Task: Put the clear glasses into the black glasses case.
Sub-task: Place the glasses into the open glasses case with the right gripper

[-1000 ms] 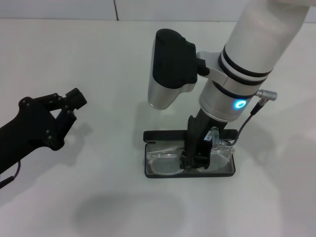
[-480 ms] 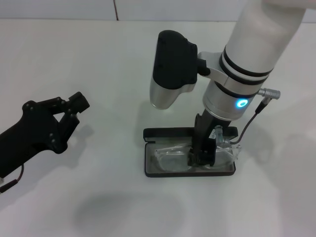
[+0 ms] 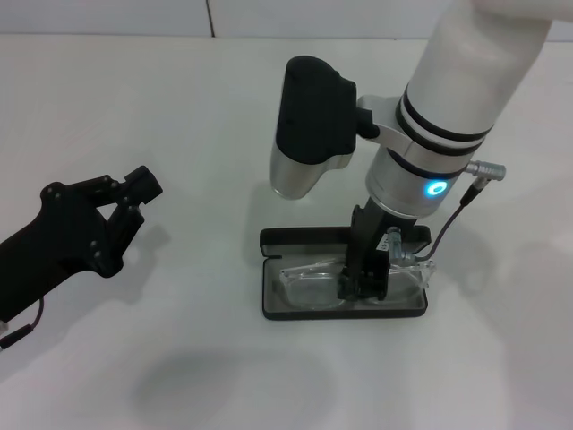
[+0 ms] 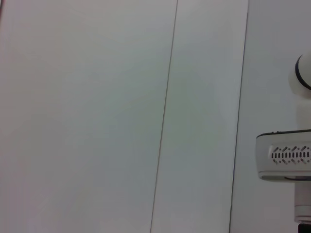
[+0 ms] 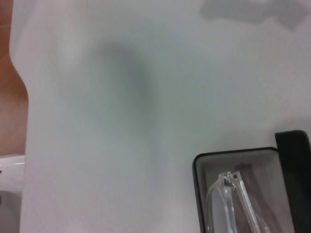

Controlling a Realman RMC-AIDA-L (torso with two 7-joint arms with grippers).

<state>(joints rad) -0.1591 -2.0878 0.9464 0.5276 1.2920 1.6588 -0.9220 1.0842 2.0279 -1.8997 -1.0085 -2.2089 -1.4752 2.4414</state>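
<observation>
The black glasses case (image 3: 340, 315) lies open on the white table, its lid (image 3: 300, 240) folded back on the far side. The clear glasses (image 3: 309, 282) rest in its grey tray, with one end poking over the case's right edge. My right gripper (image 3: 362, 285) reaches straight down into the case and is shut on the clear glasses near the bridge. In the right wrist view a corner of the black glasses case (image 5: 228, 154) and one clear arm of the glasses (image 5: 233, 194) show. My left gripper (image 3: 134, 199) hovers nearly shut far to the left, holding nothing.
The right arm's silver and black wrist camera housing (image 3: 309, 125) hangs just behind the case. The left wrist view shows only white table seams and part of that white housing (image 4: 286, 155). Bare white table surrounds the case.
The right gripper shifted slightly right and lowered the glasses deeper into the case tray. The left gripper stayed almost still.
</observation>
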